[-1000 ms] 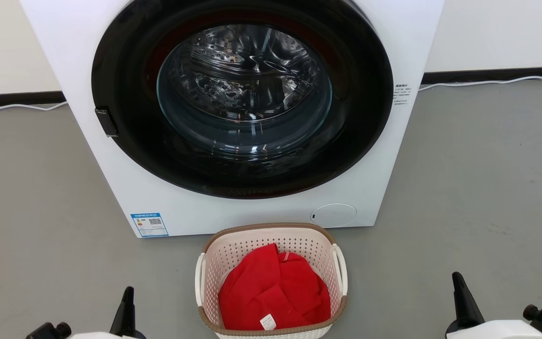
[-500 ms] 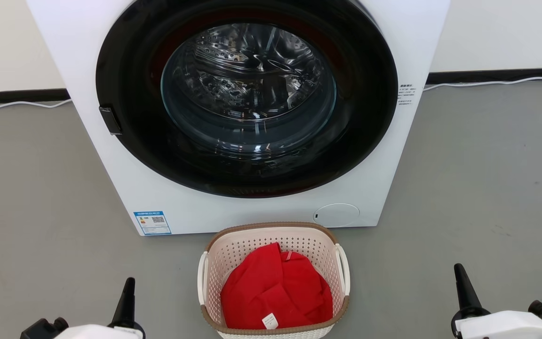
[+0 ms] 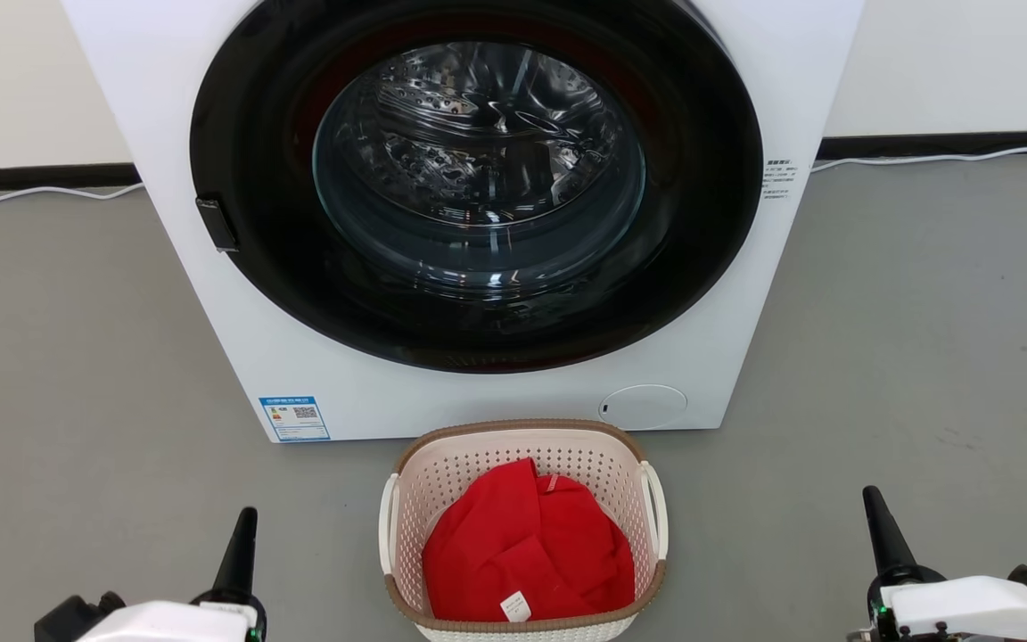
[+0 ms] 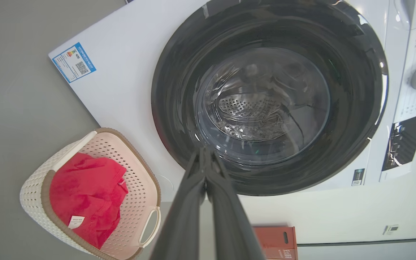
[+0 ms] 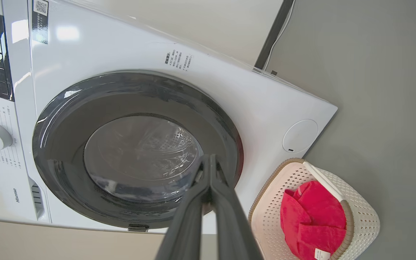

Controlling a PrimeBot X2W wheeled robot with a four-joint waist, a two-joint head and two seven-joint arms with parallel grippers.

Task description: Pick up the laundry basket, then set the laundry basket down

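The laundry basket (image 3: pixel 522 446), cream-white and perforated with a brown rim and white side handles, stands on the grey floor just in front of the washing machine. It holds a red garment (image 3: pixel 527 544). The basket also appears at the lower left of the left wrist view (image 4: pixel 49 216) and the lower right of the right wrist view (image 5: pixel 363 216). My left gripper (image 3: pixel 242 526) is shut, low at the left and well apart from the basket. On the far side, low at the right, my right gripper (image 3: pixel 875 508) is shut with nothing in it. In each wrist view the fingertips meet, left gripper (image 4: pixel 204 151), right gripper (image 5: pixel 211 159).
A white front-loading washing machine (image 3: pixel 299 374) with a closed dark round door (image 3: pixel 478 187) stands right behind the basket. White cables (image 3: pixel 941 159) run along the wall base. A red-brown box (image 4: pixel 276 242) sits by the wall in the left wrist view.
The head camera has shifted slightly, sliding the scene right. Both grippers have risen a little in the view; the basket stays on the floor.
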